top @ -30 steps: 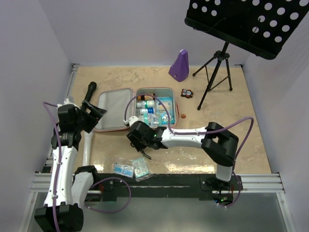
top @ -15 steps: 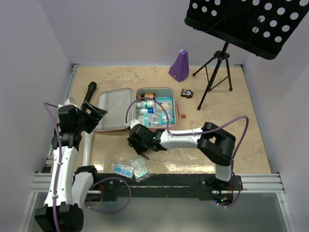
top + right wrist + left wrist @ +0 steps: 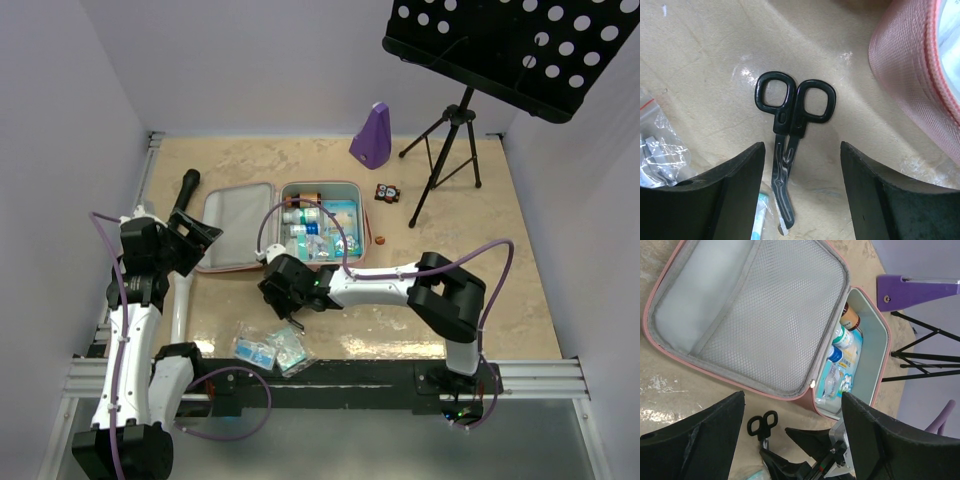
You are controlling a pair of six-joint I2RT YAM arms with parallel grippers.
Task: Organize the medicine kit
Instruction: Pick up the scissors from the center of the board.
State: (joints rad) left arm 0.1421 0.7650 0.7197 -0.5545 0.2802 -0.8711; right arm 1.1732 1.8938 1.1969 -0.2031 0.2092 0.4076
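A pink medicine kit (image 3: 238,222) lies opened flat in the middle of a beige bench (image 3: 480,280), seen from above. Spread out, its long axis runs left to right. The lid is on the left and the tray on the right, both facing up, with the hinge between them.

The lid (image 3: 755,310) has pale grey lining and a mesh pocket that looks flat. The tray holds a brown bottle (image 3: 850,317), a white bottle with a teal label (image 3: 842,337) and blue-and-white packets (image 3: 840,380), spread across its width.

The left tool (image 3: 792,405) hovers over the lid's near left edge, its fingers wide apart, holding nothing.

The right tool (image 3: 800,150) hangs low just in front of the tray, its fingers apart. Black scissors (image 3: 790,130) lie flat on the bench between them, untouched, just beside the kit's pink wall.

Clear bags of supplies (image 3: 272,348) lie near the front edge. A purple metronome (image 3: 372,135) and a music stand (image 3: 445,150) stand at the back.
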